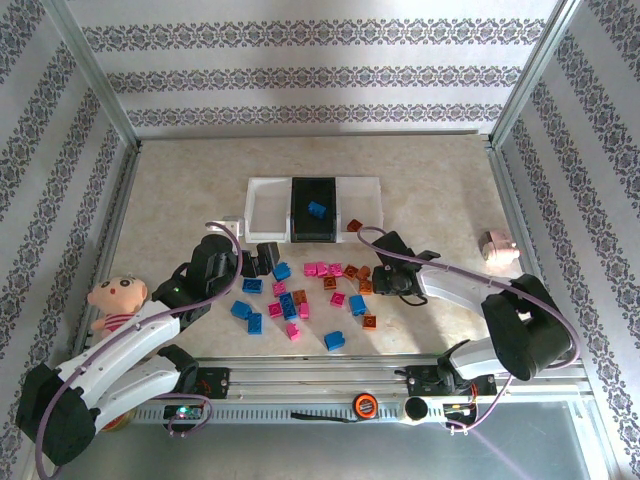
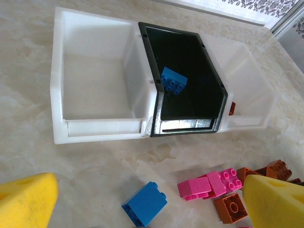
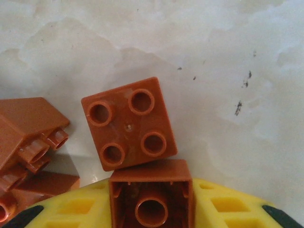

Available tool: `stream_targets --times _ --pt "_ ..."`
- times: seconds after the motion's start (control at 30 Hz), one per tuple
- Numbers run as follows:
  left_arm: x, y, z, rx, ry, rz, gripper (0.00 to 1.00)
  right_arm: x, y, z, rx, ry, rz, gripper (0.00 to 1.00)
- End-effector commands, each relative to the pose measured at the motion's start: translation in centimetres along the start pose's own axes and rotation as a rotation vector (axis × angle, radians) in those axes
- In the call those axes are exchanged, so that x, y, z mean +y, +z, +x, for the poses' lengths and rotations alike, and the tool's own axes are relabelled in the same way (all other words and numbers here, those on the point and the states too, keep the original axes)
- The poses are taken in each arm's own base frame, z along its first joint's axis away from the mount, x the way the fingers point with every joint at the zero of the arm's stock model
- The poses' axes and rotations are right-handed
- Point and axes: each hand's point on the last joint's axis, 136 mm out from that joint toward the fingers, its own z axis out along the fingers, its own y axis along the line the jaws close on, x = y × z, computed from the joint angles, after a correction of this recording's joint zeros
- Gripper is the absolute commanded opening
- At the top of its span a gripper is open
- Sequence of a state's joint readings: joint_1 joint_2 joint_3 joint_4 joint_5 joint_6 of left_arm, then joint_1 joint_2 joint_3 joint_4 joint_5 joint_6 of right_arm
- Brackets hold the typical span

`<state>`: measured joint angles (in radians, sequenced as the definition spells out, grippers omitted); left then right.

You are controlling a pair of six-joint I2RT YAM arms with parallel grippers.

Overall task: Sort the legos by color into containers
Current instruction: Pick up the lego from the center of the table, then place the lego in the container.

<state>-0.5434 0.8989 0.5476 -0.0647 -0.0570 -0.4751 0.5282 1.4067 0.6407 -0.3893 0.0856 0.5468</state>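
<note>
Table: pale marbled top [image 1: 180, 190] boxed in by striped, patterned walls [image 1: 320, 80].
Trays: three joined in a row at the middle of the table, a white tray [image 1: 262, 205] on the left, a black tray [image 1: 325, 228] between, and a second white tray [image 1: 362, 195] on the right.
Sorted so far: I see one blue brick [image 2: 173, 80] lying in the black tray, and an orange-brown one in the right white tray, while the left white one looks bare.
Loose bricks: a scatter of blue, pink and orange-brown bricks [image 1: 300, 295] lies on the table near the trays, between my two arms.
Left gripper [image 1: 268, 255]: released. Its yellow fingers [image 2: 26, 199] stand wide apart with nothing between them, and a loose blue brick [image 2: 145, 203] sits on the table just ahead.
Right gripper [image 1: 372, 280]: low over the orange-brown end of the scatter, clenched on an orange-brown brick [image 3: 151, 199] whose hollow underside faces the wrist camera, with yellow pad on either side.
Next to it: a four-stud brick [image 3: 128, 123] lies studs up on the table just beyond the held one, and I cannot tell whether they touch.
Off to the sides: a pink toy pig [image 1: 498, 247] on the right and a cloth doll [image 1: 118, 300] on the left.
</note>
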Motion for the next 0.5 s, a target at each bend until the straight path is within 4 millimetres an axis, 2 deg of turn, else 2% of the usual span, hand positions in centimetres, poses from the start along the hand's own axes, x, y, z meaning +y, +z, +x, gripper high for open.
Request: stream_targets --times 0.0,0.1,0.2,0.33,0.4,0.47 --pt "0.6 -0.2 0.4 0.004 0.019 -0.031 0.99 0.5 -1.4 -0.8 -0.041 -0.017 -0.024 0.35" --pt "1.0 -0.3 0.4 -0.003 0.013 -0.05 0.99 0.8 -3.2 -1.0 -0.075 -0.029 -0.057 0.31" --pt "1.2 -0.4 0.3 -0.005 0.003 -0.063 0.99 1.7 -6.3 -2.1 -0.145 -0.045 -0.119 0.28" --pt "1.1 -0.3 0.5 -0.006 -0.005 -0.05 0.99 3.8 -10.7 -5.7 -0.276 -0.066 -0.206 0.28" --pt "1.0 -0.2 0.7 -0.005 -0.013 -0.042 0.99 5.0 -11.5 -7.9 -0.308 -0.084 -0.218 0.29" --pt "1.1 -0.1 1.0 0.002 -0.02 -0.042 0.99 6.4 -11.5 -10.3 -0.329 -0.1 -0.22 0.29"
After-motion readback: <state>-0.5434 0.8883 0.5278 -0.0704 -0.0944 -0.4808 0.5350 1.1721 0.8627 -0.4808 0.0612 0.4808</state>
